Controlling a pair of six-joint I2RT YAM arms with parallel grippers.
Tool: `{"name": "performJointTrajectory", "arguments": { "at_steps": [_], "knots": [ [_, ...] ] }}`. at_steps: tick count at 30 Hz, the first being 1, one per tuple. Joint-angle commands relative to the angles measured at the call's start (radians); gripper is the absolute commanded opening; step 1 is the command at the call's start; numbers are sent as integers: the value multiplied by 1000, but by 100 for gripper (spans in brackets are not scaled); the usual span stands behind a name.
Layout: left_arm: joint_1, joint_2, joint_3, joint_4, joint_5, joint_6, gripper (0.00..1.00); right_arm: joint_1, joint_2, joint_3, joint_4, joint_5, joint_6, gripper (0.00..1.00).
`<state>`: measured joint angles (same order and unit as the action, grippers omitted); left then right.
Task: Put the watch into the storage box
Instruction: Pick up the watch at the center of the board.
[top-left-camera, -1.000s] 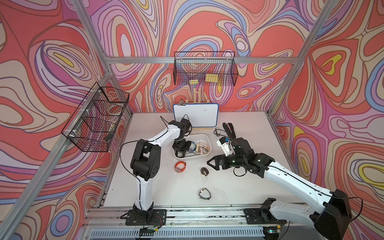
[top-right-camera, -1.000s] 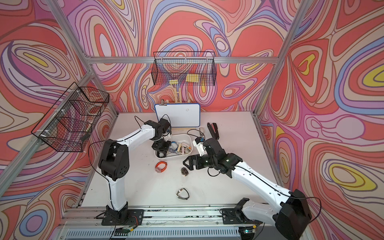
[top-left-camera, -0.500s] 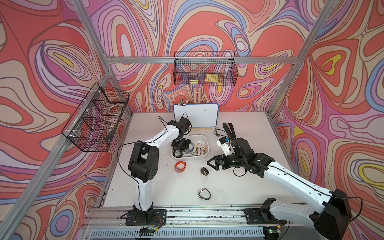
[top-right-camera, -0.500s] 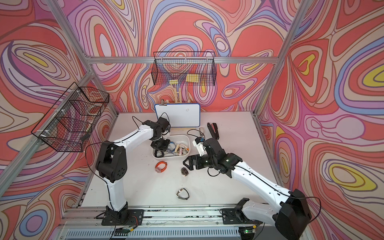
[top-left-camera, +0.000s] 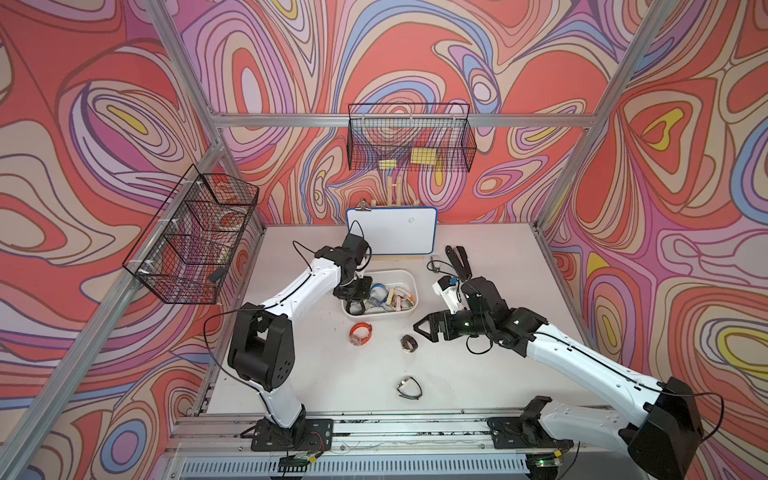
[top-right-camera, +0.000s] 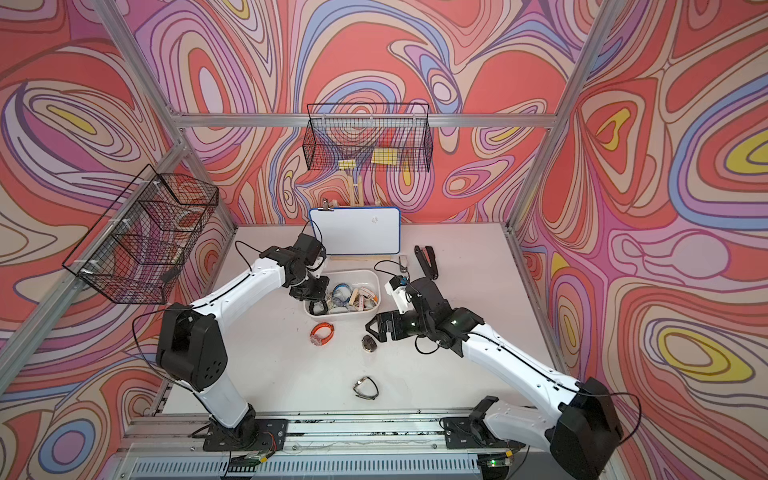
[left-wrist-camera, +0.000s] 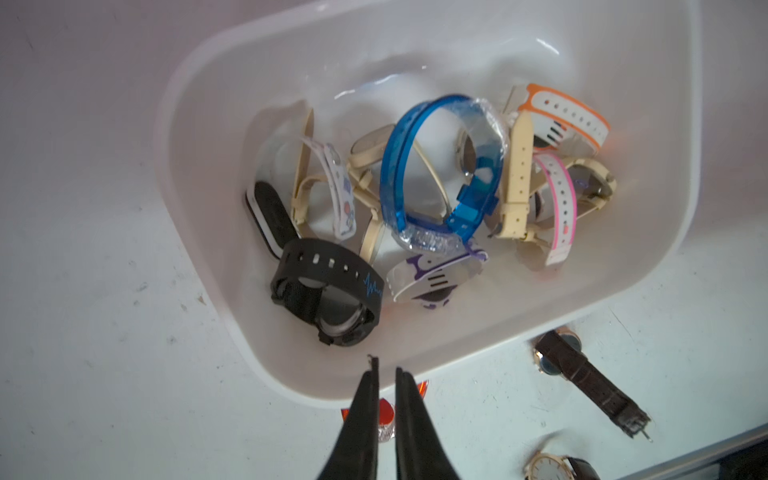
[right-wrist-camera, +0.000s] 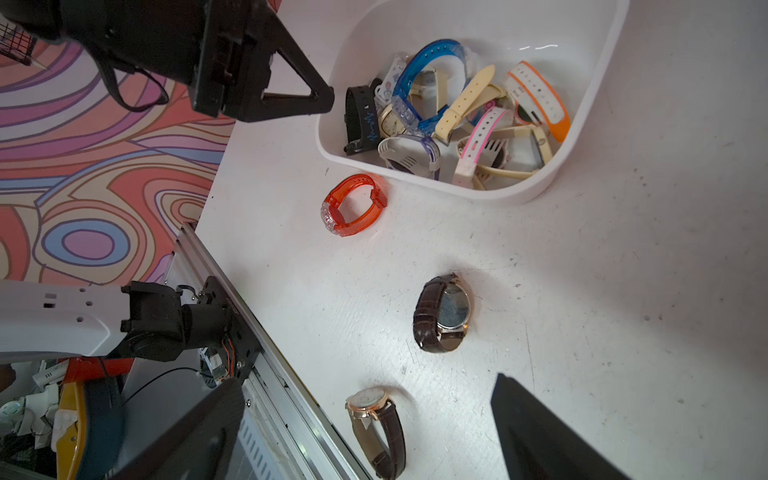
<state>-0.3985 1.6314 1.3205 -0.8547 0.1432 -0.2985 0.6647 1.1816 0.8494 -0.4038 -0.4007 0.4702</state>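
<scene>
Jaws of left gripper (left-wrist-camera: 386, 368) newly ajar

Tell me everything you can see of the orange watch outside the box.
The orange watch is a see-through orange plastic strap fastened into a loop, with a clear, faceted case on one side and a chunky clasp opposite. It rests on the strap's edge on the white table, loop opening upward, close beside the box's long wall with a thin gap showing. Only the table touches it.
</scene>
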Motion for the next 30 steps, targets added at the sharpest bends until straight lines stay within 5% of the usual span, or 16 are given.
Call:
{"name": "performJointTrajectory", "arguments": {
  "at_steps": [1, 6, 9, 14, 20, 30],
  "knots": [
    [1, -228, -70, 101, 60, -40, 30, 32, 66, -13, 92, -34, 51, 98],
    [-3, -541, -215, 123, 131, -89, 58, 142, 272, 132, 28, 71, 69, 96],
    [-20, -706, -282, 73, 148, -116, 65, 221, 433, 289, -79, 158, 87, 93],
    [-91, -924, -320, -66, 58, -136, 83, 268, 584, 415, -118, 201, 216, 76],
    [-116, -1061, -353, -129, 21, -152, 89, 295, 748, 536, -144, 265, 301, 68],
    [-115, -1067, -369, -107, 48, -141, 92, 298, 841, 608, -110, 370, 395, 54]
  ]
}}
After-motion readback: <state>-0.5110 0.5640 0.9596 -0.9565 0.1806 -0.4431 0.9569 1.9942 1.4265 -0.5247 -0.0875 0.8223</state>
